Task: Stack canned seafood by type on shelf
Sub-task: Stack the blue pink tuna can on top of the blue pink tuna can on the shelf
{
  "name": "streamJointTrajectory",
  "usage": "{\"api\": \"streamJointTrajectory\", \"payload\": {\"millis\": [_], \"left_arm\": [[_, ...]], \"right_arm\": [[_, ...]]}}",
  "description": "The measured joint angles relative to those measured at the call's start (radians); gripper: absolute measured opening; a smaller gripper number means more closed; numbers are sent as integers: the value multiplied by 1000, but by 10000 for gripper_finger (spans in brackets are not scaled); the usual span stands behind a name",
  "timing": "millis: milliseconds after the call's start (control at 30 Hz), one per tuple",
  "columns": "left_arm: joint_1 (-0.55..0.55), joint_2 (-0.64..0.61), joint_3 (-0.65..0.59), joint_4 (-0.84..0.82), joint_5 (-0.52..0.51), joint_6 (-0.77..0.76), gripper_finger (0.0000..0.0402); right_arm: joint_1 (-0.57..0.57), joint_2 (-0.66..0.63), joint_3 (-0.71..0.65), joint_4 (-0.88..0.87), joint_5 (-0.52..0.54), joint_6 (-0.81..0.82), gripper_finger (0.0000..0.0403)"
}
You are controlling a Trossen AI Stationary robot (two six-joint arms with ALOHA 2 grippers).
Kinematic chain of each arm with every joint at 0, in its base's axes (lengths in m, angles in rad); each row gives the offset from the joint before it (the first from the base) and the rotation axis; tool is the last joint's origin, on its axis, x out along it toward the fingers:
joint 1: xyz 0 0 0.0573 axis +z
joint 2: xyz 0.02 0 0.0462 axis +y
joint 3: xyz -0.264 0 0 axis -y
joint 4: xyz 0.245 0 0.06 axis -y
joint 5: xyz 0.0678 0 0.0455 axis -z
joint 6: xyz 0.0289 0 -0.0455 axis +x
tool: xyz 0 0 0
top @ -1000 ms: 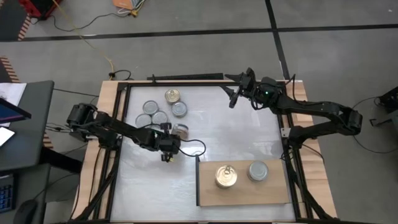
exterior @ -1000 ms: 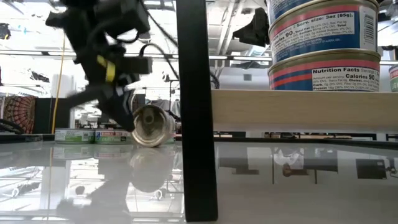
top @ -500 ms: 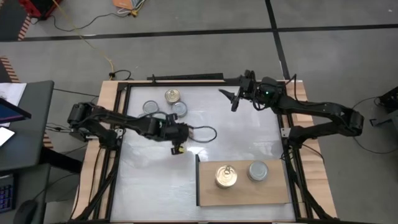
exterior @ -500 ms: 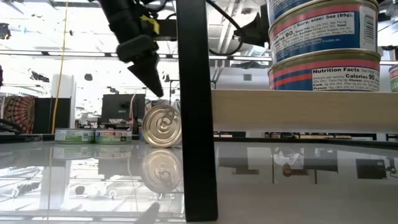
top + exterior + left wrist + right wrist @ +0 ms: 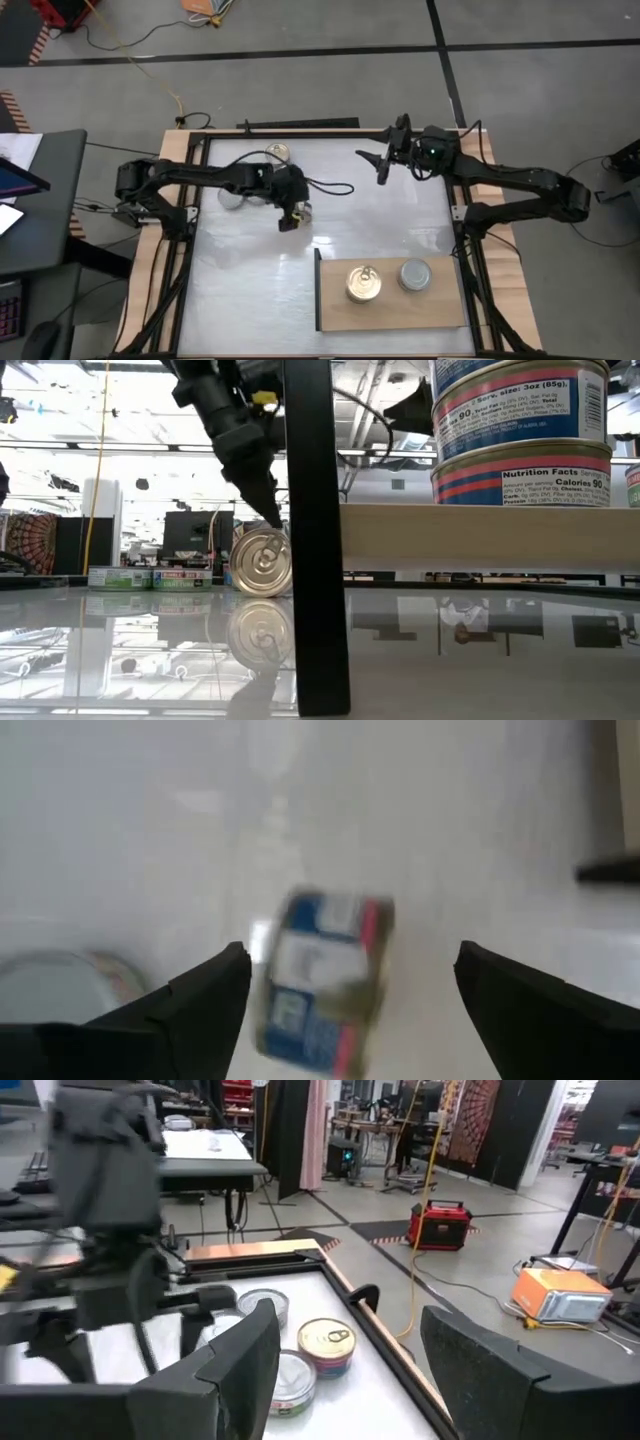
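A canned seafood tin [image 5: 303, 211] stands on its rim on the white table, its gold lid [image 5: 262, 560] facing the near edge. My left gripper [image 5: 292, 218] hangs open just above it. In the left wrist view its fingers stand either side of the tin [image 5: 325, 980] without touching it. More tins [image 5: 325, 1345] lie flat at the far left, partly under my left arm. The shelf [image 5: 440, 305] at the near right bears a gold-lidded stack [image 5: 364, 283] and a silver-lidded tin [image 5: 415, 274]. My right gripper [image 5: 381, 165] hovers open over the far edge.
A dark upright edge [image 5: 315, 540] of the shelf stands about a tin's width nearer the near edge than the tin on its rim. A black cable [image 5: 330, 187] loops off my left wrist over the table. Wooden rails [image 5: 178, 170] border the table. The middle of the white table [image 5: 390, 220] lies bare.
My left gripper has gone up and toward the far and right edges, from the near side of the tin to just above it. The tin, tilted a second ago, now stands upright on its rim, slightly farther right.
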Motion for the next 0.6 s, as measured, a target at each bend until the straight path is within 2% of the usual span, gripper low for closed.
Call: {"api": "streamJointTrajectory", "payload": {"millis": [100, 267, 400, 533, 600], "left_arm": [[14, 22, -15, -2, 34, 34, 331], [11, 25, -68, 20, 14, 83, 306], [9, 18, -76, 20, 0, 73, 261], [9, 20, -76, 22, -12, 74, 195], [9, 20, -76, 28, -13, 75, 185]], "right_arm": [[5, 0, 0, -6, 0, 0, 272], [4, 0, 0, -9, 0, 14, 272], [4, 0, 0, -9, 0, 15, 272], [4, 0, 0, -8, 0, 15, 272], [4, 0, 0, -8, 0, 15, 272]]}}
